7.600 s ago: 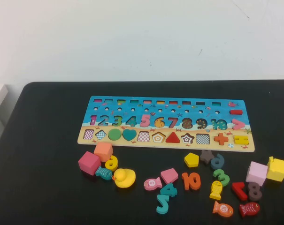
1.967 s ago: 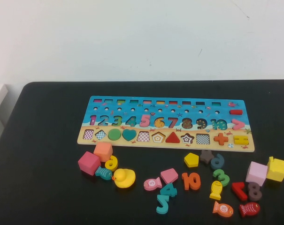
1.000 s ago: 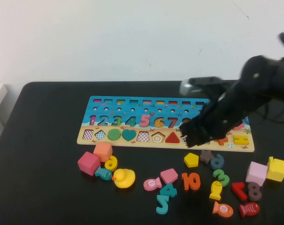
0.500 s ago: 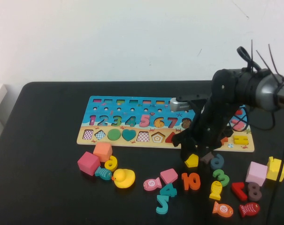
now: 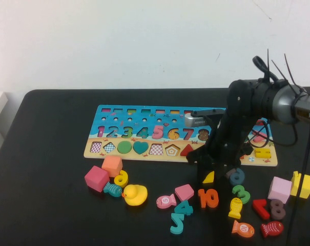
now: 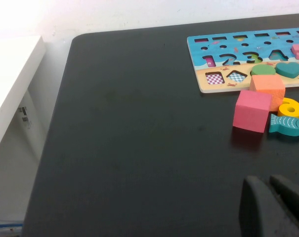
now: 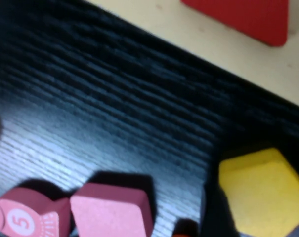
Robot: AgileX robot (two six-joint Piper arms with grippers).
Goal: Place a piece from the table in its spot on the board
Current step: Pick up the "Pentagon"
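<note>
The piece, a small flat yellow pentagon (image 5: 209, 178), lies on the black table (image 5: 52, 154) just in front of the board (image 5: 114, 115). My right gripper (image 5: 213, 174) has come down over it, open, with one dark finger on each side of the piece. Seen from the right wrist, the pentagon (image 7: 260, 190) fills the corner, with a finger (image 7: 212, 212) close beside it. The board's pentagon slot (image 5: 172, 150) stands unfilled. My left gripper (image 6: 265, 180) hovers over bare table far to the left, shut, holding nothing.
Loose pieces crowd the table's front: a pink cube (image 5: 97, 178), an orange cube (image 5: 112, 165), a yellow duck (image 5: 135, 195), a pink shape (image 5: 184, 192), an orange 10 (image 5: 208, 198), a yellow cube (image 5: 302, 185), numbers and fish. A white shelf (image 6: 11, 74) stands beyond the table's left edge.
The right arm entered from the right, crossed above the board and lowered until its fingers straddle the yellow pentagon. The pieces and the left arm have not moved.
</note>
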